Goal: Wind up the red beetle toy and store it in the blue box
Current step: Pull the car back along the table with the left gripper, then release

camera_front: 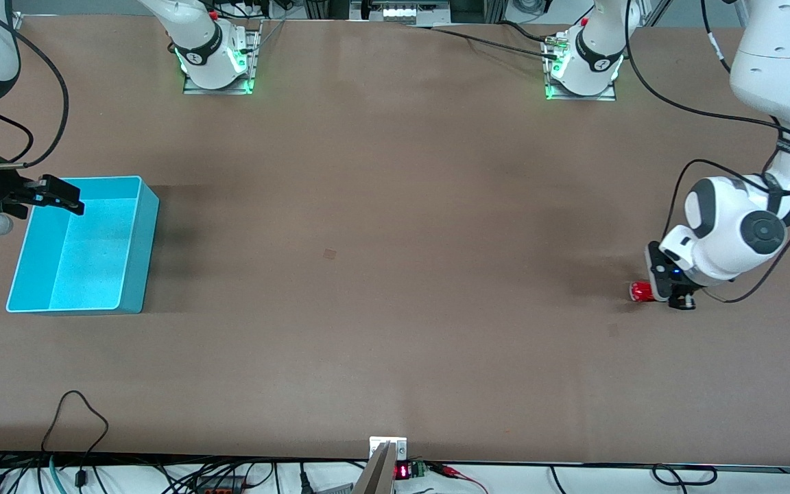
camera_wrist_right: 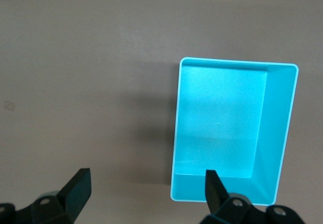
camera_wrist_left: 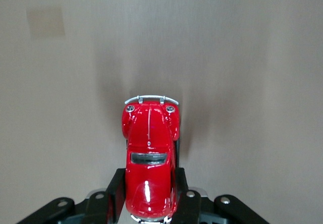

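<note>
Red beetle toy (camera_front: 640, 291): clamped between the two fingers (camera_wrist_left: 117, 191) of the left end effector (camera_front: 666, 293), low at the worktop (camera_front: 395, 274) toward the left arm's end. In the left wrist view the fingers press the flanks of the rear half of the body, and the nose projects forward of the fingertips over bare worktop. Whether the wheels touch the surface cannot be told.

Progress, as judged: the grasp is made. Whether the winding is under way or finished cannot be told, since nothing visible marks a spring as wound. Storing is not yet done: the blue box (camera_front: 136, 247) holds nothing, and it sits well apart from the left end effector, at the right arm's end of the worktop.

Right end effector (camera_front: 57, 194): fingers spread wide, holding nothing, hovering over the edge of the blue box; the right wrist view shows the box's floor bare directly below and ahead of the fingertips. This arm waits.

Look of the toy: tiny, glossy red, rounded beetle-shaped shell with bright highlights; silver bumper and two small round headlamps at the nose; dark windscreen strip across the middle. No damage visible. Far smaller than the box.
</note>
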Motion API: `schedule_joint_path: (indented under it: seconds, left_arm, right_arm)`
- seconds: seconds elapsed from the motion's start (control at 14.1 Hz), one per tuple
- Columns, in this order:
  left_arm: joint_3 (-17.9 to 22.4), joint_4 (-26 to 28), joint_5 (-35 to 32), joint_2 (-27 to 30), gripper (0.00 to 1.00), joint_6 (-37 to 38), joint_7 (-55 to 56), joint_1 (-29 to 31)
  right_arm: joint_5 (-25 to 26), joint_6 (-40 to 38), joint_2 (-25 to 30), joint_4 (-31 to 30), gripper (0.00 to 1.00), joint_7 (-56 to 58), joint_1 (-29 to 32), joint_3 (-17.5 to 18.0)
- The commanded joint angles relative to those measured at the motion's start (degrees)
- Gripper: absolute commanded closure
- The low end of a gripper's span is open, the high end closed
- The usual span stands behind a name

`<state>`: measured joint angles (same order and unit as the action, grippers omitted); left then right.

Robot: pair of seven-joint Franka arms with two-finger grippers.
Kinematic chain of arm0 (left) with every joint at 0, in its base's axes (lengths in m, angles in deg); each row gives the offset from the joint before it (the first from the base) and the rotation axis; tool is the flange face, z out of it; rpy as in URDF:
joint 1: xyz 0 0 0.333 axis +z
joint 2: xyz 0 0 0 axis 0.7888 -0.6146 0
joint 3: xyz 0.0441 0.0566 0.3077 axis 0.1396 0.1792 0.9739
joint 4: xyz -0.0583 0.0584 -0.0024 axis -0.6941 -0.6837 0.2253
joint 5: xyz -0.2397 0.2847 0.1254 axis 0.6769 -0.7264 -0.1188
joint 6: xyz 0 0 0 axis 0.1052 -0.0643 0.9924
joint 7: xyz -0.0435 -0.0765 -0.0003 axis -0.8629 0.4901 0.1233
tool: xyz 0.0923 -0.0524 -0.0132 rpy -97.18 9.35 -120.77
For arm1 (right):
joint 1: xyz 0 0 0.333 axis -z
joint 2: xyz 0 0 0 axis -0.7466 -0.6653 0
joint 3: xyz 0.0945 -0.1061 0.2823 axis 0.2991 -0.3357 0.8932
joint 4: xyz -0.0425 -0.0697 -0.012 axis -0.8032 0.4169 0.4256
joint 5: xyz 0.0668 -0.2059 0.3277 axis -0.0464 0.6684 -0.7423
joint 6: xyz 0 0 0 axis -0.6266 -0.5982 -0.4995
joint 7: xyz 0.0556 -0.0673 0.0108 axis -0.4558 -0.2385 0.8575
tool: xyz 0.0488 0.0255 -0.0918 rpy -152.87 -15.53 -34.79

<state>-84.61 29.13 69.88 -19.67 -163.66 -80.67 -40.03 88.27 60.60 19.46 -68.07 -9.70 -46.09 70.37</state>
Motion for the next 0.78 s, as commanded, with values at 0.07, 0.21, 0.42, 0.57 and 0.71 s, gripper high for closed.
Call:
schedule_joint_path:
  seconds: [0.07, 0.21, 0.42, 0.57, 0.71]
  left_arm:
    - [-0.36, -0.73, -0.94, -3.32, 0.76, -1.72, -3.64, 3.42]
    - [-0.45, -0.91, -0.93, -3.41, 0.76, -1.9, -4.26, 5.17]
    - [-0.45, -1.88, -0.85, -4.11, 0.76, -1.9, -6.02, 6.32]
    - [-0.45, -1.88, -0.85, -4.11, 0.72, -1.99, -6.02, 6.15]
    - [-0.8, -2.05, -0.93, -3.59, 0.0, -1.9, -6.2, 5.79]
  right_arm:
    - [0.5, -0.23, -0.13, 0.4, 0.0, 0.63, 0.34, 0.21]
    - [0.5, -0.23, -0.13, 0.31, 0.0, 0.63, 0.34, 0.21]
    - [0.41, -0.23, -0.13, 0.31, 0.0, -0.15, 0.25, 0.21]
    - [-0.38, -0.4, -1.09, 0.4, 0.0, -0.07, 0.25, 0.29]
    - [-0.38, -0.23, -1.27, 0.4, 0.0, -0.07, 0.17, 0.29]
